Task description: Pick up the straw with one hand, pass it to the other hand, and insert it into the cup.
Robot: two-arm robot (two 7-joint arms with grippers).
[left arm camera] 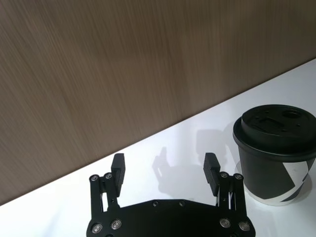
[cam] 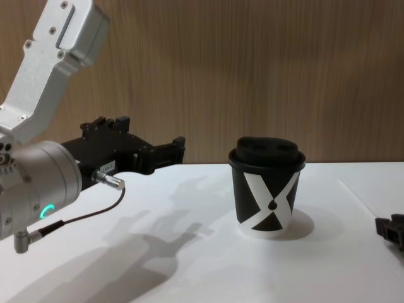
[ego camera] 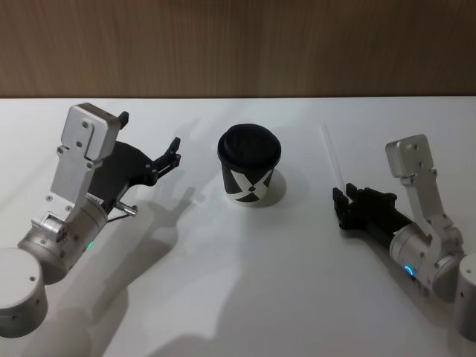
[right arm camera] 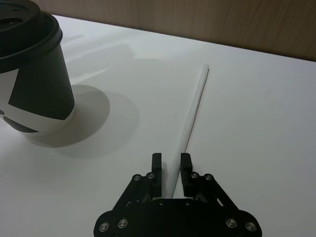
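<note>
Head view covers the white table (ego camera: pixel 223 312) whole: the left gripper (ego camera: pixel 151 132) raised at the left, the cup (ego camera: pixel 249 167) at centre, the right gripper (ego camera: pixel 344 195) low on the right.

Left wrist view confirms the left gripper's fingers (left arm camera: pixel 117 165) are spread wide and hold nothing, with the cup off to one side of them.

Chest view shows that gripper well above the tabletop, and the cup from the side: black, with a white X, a black drop and a black lid.

Right wrist view gives what the others leave unclear. The straw (right arm camera: pixel 195 106), a thin, straight white tube, lies flat on the table, well apart from the cup. Its near end runs between the right gripper's fingertips. Those fingers (right arm camera: pixel 156 170) sit close on both sides, not yet clamped on the straw. Its far end points toward the wooden wall (right arm camera: pixel 197 19).
</note>
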